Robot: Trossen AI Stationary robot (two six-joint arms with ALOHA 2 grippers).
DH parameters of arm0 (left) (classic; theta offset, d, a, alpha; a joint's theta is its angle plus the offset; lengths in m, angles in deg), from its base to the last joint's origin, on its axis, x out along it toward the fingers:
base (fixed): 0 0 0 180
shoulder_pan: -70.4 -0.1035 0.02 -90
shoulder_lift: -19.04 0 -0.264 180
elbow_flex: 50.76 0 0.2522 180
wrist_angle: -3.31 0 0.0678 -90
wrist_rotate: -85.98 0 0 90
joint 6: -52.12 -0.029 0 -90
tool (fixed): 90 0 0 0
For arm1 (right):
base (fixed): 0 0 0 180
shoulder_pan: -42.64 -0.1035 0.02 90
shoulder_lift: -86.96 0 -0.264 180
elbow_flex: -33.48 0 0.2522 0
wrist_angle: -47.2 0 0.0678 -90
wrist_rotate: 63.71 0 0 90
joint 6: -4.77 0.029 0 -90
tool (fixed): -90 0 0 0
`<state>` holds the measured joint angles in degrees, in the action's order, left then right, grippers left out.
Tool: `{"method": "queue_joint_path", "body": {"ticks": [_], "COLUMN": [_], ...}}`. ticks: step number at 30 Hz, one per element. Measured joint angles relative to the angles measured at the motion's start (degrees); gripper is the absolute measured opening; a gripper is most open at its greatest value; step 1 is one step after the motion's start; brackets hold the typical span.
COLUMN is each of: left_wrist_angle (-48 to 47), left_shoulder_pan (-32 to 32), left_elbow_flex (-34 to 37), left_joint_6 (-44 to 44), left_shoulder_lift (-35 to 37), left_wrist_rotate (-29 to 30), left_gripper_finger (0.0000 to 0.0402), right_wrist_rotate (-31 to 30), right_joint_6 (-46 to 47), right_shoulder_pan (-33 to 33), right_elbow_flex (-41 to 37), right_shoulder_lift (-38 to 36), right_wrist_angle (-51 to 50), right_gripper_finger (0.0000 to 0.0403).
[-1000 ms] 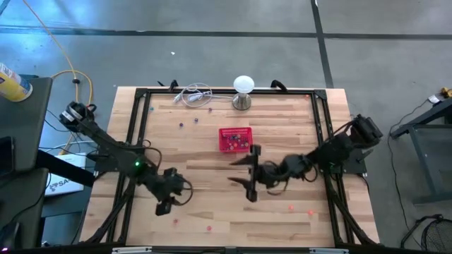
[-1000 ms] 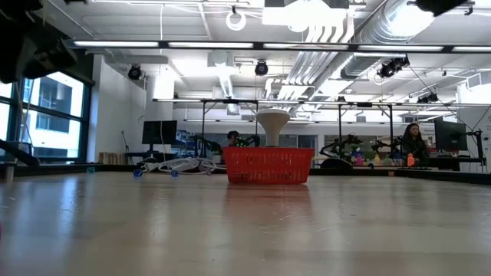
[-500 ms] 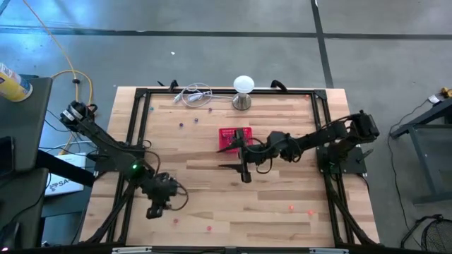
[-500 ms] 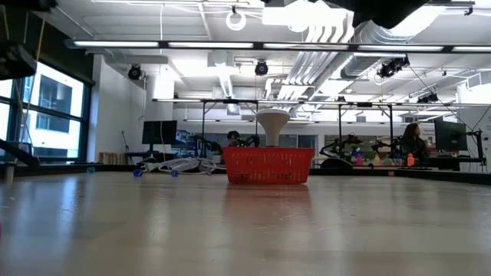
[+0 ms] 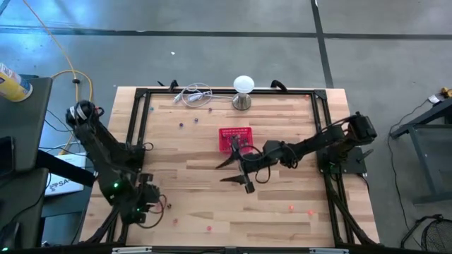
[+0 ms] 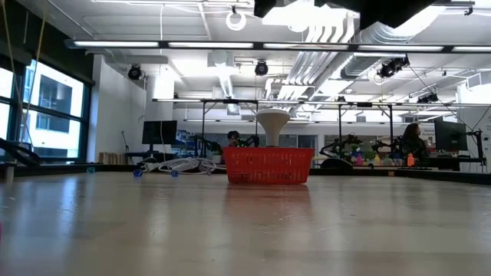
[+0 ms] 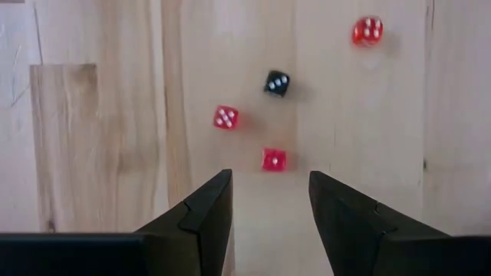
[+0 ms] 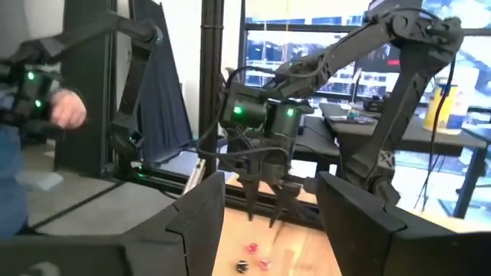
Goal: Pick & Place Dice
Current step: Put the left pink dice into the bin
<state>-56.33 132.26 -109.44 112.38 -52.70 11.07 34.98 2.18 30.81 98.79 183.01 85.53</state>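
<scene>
While most of the tiny coloured plastic dice lay loose on the pale wooden slat table (image 5: pixel 282 141), four of them sat in a small cluster just ahead of the left gripper (image 7: pixel 270 201): a red die (image 7: pixel 274 159) closest, in line with the gap between the two dark fingers but beyond their tips and untouched, a second red die (image 7: pixel 225 117) and a black die (image 7: pixel 277 83) a little farther on, and an orange-red die (image 7: pixel 367 31) farthest out. Those fingers (image 7: pixel 207 207) stood apart with bare wood between them, holding nothing. Seen from above, the left gripper (image 5: pixel 145 208) hung over the table's near left corner, with a few more dice scattered nearby, among them a red one (image 5: pixel 207 228) near the front edge and two (image 5: pixel 291 208) toward the near right.

More dice lay heaped inside the small red mesh basket (image 5: pixel 234 138) at the table's middle. The right gripper (image 5: pixel 236 169) sat just beside the basket's near side, its fingers spread wide and empty; its wrist camera looked across at the left arm, with the dice cluster (image 8: pixel 252 248) small on the wood beneath it.

Behind the basket stood a white ball-shaped lamp on a metal base (image 5: pixel 243 92), with a coil of white cable (image 5: pixel 192 95) beside it at the far edge.
</scene>
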Motion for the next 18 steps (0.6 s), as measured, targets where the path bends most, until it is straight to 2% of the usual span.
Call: {"method": "queue_joint_path", "body": {"ticks": [6,9,13,18], "left_wrist_angle": [1.88,3.1,4.29,6.79], "left_shoulder_pan": [3.7,4.42,5.53,5.97], "left_elbow_flex": [0.0,0.0,0.0,0.0], "left_joint_6": [0.0,-0.4,-0.46,-4.52], "left_shoulder_lift": [-4.13,-6.49,-9.68,-13.43], "left_wrist_rotate": [3.55,3.48,2.8,2.46], "left_gripper_finger": [0.0165,0.0165,0.0165,0.0165], "right_wrist_rotate": [-7.07,-9.8,-10.46,-11.32], "right_joint_6": [1.02,1.36,2.26,8.5], "right_shoulder_pan": [-3.49,-4.51,-5.95,-7.61], "right_elbow_flex": [0.0,0.0,0.0,0.0], "right_shoulder_lift": [0.0,0.0,0.0,0.0], "right_wrist_angle": [0.01,0.03,-0.01,0.01], "right_gripper_finger": [0.0195,0.0195,0.0195,0.0195]}}
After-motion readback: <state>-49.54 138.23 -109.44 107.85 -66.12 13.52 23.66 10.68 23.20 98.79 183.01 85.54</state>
